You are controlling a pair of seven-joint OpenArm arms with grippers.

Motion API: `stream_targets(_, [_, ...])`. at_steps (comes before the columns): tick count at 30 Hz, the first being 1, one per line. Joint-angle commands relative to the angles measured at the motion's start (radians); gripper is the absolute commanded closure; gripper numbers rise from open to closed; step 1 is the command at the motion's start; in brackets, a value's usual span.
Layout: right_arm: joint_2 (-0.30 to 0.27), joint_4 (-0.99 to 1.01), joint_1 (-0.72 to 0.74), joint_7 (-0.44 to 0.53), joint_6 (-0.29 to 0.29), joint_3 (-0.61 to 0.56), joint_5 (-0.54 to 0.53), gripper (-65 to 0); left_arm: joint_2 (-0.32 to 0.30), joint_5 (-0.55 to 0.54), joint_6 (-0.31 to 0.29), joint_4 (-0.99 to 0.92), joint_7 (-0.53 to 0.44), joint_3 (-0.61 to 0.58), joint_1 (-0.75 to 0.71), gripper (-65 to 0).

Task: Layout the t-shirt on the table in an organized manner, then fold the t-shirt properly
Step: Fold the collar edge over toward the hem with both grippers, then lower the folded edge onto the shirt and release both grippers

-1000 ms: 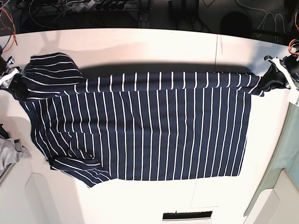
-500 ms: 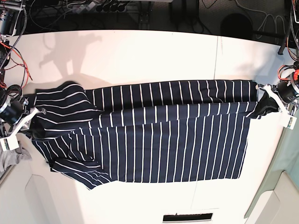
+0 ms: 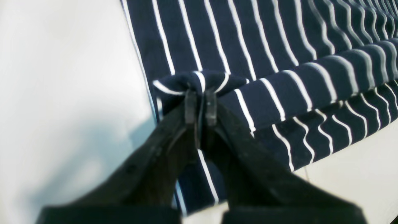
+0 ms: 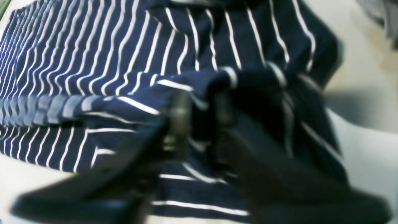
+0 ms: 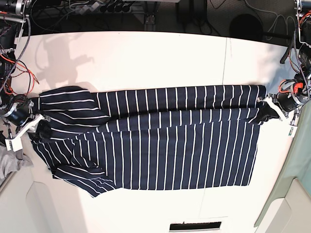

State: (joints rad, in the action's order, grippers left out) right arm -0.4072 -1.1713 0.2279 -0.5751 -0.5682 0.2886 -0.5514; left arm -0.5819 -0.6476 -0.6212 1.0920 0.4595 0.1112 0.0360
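The navy white-striped t-shirt (image 5: 160,145) lies spread across the white table (image 5: 146,53), with its far edge lifted into a folded band (image 5: 160,104) stretched between my two grippers. My left gripper (image 5: 271,109) is shut on the shirt's corner at the base view's right. In the left wrist view (image 3: 199,104) its fingertips pinch a bunched fabric corner (image 3: 199,81). My right gripper (image 5: 36,121) is slightly open around the shirt's sleeve end at the base view's left. The right wrist view is blurred, and there the gripper (image 4: 199,121) holds bunched fabric (image 4: 248,81).
A small grey cloth (image 5: 7,162) lies at the left edge, near the right gripper. A thin seam (image 5: 225,53) crosses the table. A dark slot (image 5: 194,225) sits at the front edge. A pale green surface (image 5: 297,160) borders the right. Cables hang behind the table.
Both grippers have moved toward the table's front with the shirt's far edge, drawing it over the body. The folded band has widened. The shirt's lower part has stayed in place.
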Motion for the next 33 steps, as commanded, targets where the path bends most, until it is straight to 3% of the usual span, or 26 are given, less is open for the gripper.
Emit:
stream_targets(1, [-0.011,-0.014,0.024,0.036,-0.003,0.008,-0.016,-24.1,-0.025,-0.014,-0.002,0.013,0.029,0.008,0.014,-2.8])
stream_targets(3, [-0.008,-0.014,0.024,0.038,-0.003,0.008,-0.016,-28.8,-0.025,-0.05,-0.005,0.016,0.138,0.008,0.014,-11.4])
stream_targets(5, [-0.008,-0.014,0.024,0.037,-0.003,0.008,-0.016,-28.9,-0.026,-0.116,-0.04,0.023,0.213,0.008,0.013,-17.1])
stream_targets(8, [-0.008,-0.014,0.024,0.017,0.0,0.032,-0.016,-28.9,-0.026,-0.188,-0.075,0.031,0.242,0.008,0.01,-18.2])
stream_targets(13, [-0.008,-0.018,0.011,-0.084,0.0,0.161,-0.018,-28.9,-0.03,-0.234,-0.076,0.084,0.245,0.053,-0.029,-18.2])
stream_targets(15, [-0.008,-0.018,-0.01,-0.084,0.001,0.23,-0.017,-28.9,-0.03,-0.237,-0.074,0.103,0.245,0.097,-0.055,-22.9])
stream_targets(17, [-0.008,-0.018,-0.034,-0.084,0.002,0.29,-0.017,-30.1,-0.031,-0.244,-0.034,0.108,0.247,0.143,-0.073,-29.5])
stream_targets(21, [-0.014,-0.016,-0.098,-0.052,0.015,0.354,-0.017,-45.2,-0.027,-0.255,0.005,0.108,0.248,0.215,-0.101,-33.2])
stream_targets(26, [-0.008,-0.004,-0.159,0.023,0.015,0.345,-0.016,-45.2,-0.022,-0.241,0.04,0.106,0.24,0.22,-0.105,-33.2])
stream_targets(29, [-0.004,0.024,-0.155,0.035,0.023,0.34,-0.018,-45.1,0.001,-0.177,0.096,0.101,0.201,0.22,-0.106,-33.2])
stream_targets(33, [-0.004,0.085,-0.153,0.06,0.023,0.326,-0.045,-45.1,0.046,-0.178,0.111,0.087,0.203,0.22,-0.105,-33.2])
